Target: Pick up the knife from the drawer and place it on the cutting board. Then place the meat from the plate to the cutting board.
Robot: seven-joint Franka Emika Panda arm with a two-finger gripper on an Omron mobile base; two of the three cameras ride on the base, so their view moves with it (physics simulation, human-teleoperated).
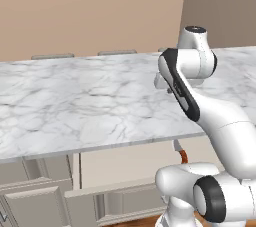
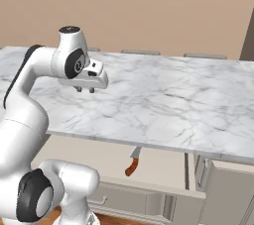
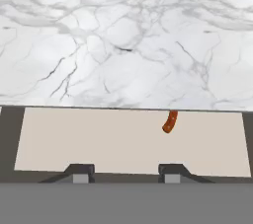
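- Currently the white robot arm holds its gripper (image 2: 85, 89) above the near part of the marble counter (image 2: 163, 100), well above the open drawer (image 3: 99, 139).
- In the hand view the two dark fingertips (image 3: 80, 171) stand apart with a clear gap between them and nothing in that gap; they are spread and hold nothing.
- Below the counter's near edge the drawer is pulled out toward the robot, showing a pale cream floor.
- On that floor lies the knife (image 3: 170, 121), toward the drawer's right side and at its far end, just beside the counter's overhang.
- Its reddish-brown handle shows, slightly curved; most of the blade is tucked under the counter edge, with a short grey stub visible in the right base view.
- The knife's long axis runs roughly near to far, handle pointing toward the robot and blade pointing away under the counter.
- From the fingertips the knife lies lower, a little farther away and off toward the right finger's side.
- My judgement: the coming move calls for lowering into the drawer and shifting right, with the fingers straddling the handle across its width, since the overhang covers the blade.
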